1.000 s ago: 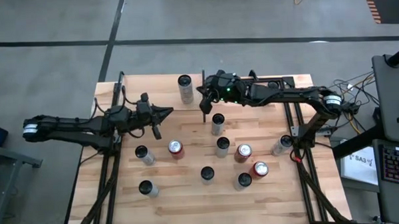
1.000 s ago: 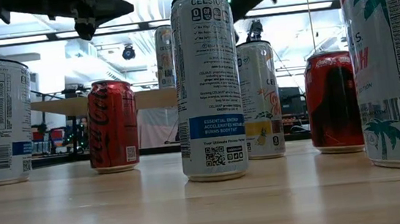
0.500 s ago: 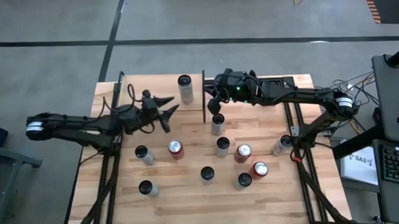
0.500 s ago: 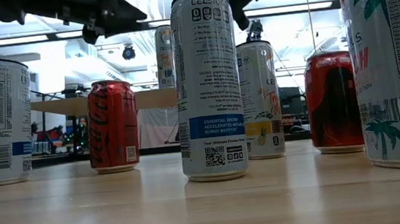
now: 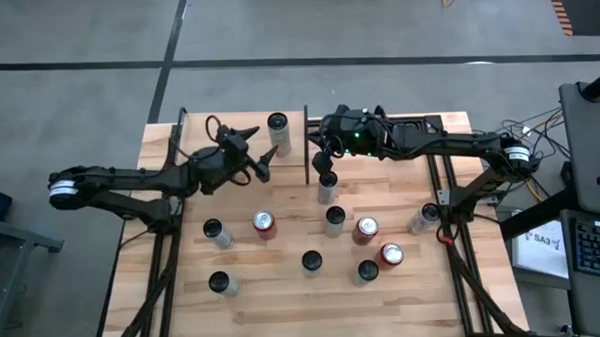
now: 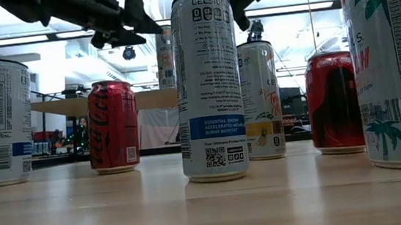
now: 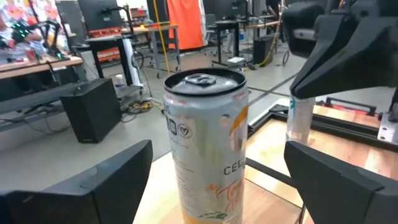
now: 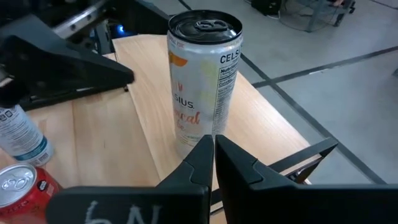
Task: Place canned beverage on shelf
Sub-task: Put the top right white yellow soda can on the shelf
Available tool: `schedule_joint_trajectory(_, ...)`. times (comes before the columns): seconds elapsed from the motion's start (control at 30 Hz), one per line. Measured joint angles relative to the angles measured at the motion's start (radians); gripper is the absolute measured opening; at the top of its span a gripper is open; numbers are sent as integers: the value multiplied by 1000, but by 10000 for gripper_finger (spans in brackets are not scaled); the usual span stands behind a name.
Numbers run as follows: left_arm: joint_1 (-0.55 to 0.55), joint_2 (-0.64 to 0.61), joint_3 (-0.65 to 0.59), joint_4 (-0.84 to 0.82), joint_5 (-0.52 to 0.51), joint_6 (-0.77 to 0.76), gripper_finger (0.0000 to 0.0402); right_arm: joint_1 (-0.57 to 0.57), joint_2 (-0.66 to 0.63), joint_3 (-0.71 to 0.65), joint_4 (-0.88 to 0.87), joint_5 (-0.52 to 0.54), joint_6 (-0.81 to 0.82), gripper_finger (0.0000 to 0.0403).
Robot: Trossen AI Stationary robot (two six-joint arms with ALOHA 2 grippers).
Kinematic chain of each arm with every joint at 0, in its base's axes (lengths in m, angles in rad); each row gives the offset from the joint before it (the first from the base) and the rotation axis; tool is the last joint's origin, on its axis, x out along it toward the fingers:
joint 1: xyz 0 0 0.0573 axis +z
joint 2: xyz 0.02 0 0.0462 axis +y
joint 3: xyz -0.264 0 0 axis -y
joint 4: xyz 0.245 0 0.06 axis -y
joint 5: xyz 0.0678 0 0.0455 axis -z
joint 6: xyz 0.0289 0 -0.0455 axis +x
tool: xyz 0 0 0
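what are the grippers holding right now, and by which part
Nothing is held. The left gripper has its jaws open either side of the can on the shelf without touching it; the right gripper is shut on nothing.

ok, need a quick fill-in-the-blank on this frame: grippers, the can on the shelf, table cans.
1. The left gripper has its fingers ____ on either side of the tall white can.
2. The right gripper is ____.
3. The tall white can stands ____ on the shelf.
4. The high view shows ____ red cans on the table.

Missing: open; shut; upright; three
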Motion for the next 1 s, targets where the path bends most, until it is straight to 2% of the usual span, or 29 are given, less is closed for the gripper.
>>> schedule_joint_trajectory(0.23,43,45,2,26,73,-4,350,0,0,0,-13,0,0,9)
schedule_joint_trajectory(1.0,65,164,2,172,68,7,350,0,1,0,-13,2,4,9)
